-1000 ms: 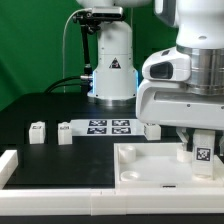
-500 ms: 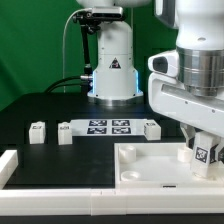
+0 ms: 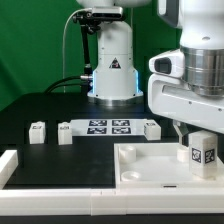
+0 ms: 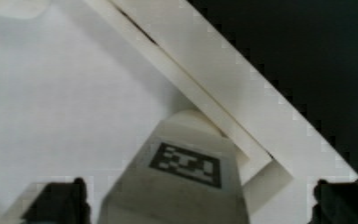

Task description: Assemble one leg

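A small white block-shaped plastic leg (image 3: pixel 203 153) stands upright at the exterior view's right. It rests on the near right part of a large flat white square board (image 3: pixel 150 172) with a raised rim, and it is close to that rim. The leg's face toward the camera carries a square black-and-white tag. The board looks smooth and matt, with a shallow sunken field inside its rim. The arm's bulky, glossy white housing (image 3: pixel 190 92) hangs directly above the leg and hides how the fingers stand.

The wrist view shows that. The two-finger gripper (image 4: pixel 194 203) is released: its dark fingertips (image 4: pixel 55 200) are spread wide. The leg sits between them with bare white board on either side, touched by neither. This view also shows the rim as a straight, sharp-edged strip just beside the leg, with the black table (image 4: pixel 300 50) beyond it.

Only the exterior view takes in the rest. Far back on the matt black table lies the thin flat white marker board (image 3: pixel 110 126). One small white block (image 3: pixel 64 131) is just beside its left end and another (image 3: pixel 152 128) just beside its right end. A third block (image 3: pixel 38 130) stands farther left. A white angular piece (image 3: pixel 10 165) lies at the near left. The arm's white base (image 3: pixel 112 60) rises at the far side against a green backdrop (image 3: pixel 30 45).
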`<state>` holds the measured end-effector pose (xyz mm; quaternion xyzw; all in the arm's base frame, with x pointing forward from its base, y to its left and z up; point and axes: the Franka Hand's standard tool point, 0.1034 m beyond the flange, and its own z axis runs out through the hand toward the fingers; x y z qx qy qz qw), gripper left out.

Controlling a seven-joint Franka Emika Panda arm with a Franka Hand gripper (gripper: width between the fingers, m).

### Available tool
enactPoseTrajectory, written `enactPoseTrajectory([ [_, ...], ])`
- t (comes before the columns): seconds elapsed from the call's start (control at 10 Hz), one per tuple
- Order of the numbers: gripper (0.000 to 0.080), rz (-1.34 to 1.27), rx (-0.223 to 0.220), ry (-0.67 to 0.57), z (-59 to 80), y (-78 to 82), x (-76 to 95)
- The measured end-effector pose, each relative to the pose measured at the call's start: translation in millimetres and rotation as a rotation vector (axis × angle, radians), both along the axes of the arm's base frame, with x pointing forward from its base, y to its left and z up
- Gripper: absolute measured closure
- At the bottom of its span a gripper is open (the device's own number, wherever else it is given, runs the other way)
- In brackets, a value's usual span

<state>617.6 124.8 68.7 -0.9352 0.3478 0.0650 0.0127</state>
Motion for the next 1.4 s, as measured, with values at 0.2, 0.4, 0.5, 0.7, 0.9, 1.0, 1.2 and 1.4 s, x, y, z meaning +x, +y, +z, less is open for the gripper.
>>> enactPoseTrajectory([
  [0.2, 0.0152, 0.303, 0.026, -0.021, 0.7, -2.0, 0.3],
  [0.4, 0.0150, 0.567, 0.045, -0.036, 0.8, -4.1, 0.3],
  [0.5, 0.0150, 0.655, 0.053, -0.042, 0.5, -5.3, 0.2],
  [0.7, 0.0150, 0.887, 0.062, -0.063, 0.1, -8.2, -1.1],
  [0.9, 0.0150, 0.982, 0.071, -0.068, -1.4, -9.3, -2.3],
  [1.0, 0.0150, 0.969, 0.070, -0.066, -1.9, -9.4, -2.4],
  [1.2, 0.0414, 0.918, 0.065, -0.063, -2.4, -9.4, -2.6],
  [1.4, 0.0513, 0.861, 0.060, -0.061, -2.6, -9.1, -2.8],
])
